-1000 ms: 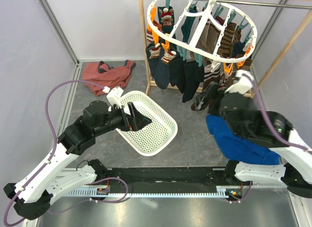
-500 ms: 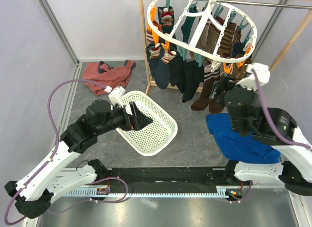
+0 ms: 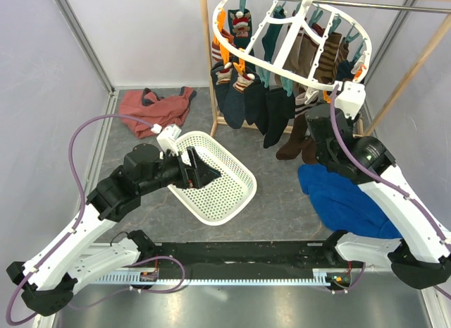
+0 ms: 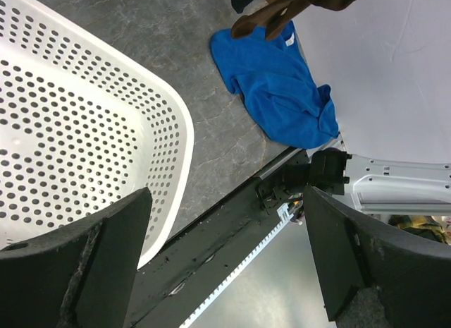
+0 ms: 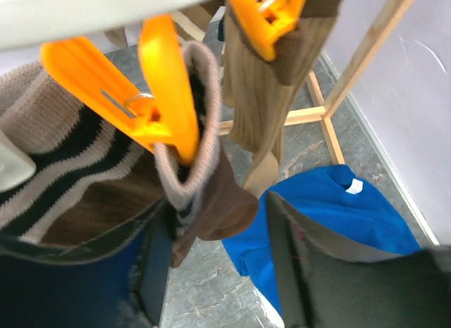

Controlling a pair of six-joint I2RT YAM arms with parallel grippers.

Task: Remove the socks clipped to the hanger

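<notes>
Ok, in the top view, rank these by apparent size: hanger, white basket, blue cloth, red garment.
1. hanger, though it hangs nearer the camera.
2. white basket and blue cloth: about alike; the right arm covers part of the cloth.
3. red garment.

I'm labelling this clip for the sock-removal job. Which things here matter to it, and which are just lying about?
Part of the job:
- socks
- hanger with its orange clips
- right gripper, open beside the clipped socks

Lying about:
- rust-red garment
- blue cloth
- white basket, by the open left gripper
</notes>
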